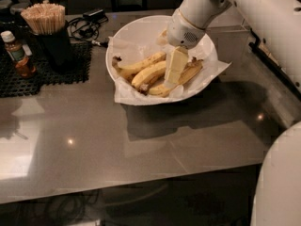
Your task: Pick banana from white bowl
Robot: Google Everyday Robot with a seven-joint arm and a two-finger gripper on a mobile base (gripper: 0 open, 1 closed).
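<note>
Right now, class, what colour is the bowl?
The bowl is white, camera view; the gripper hangs over bananas in it.
</note>
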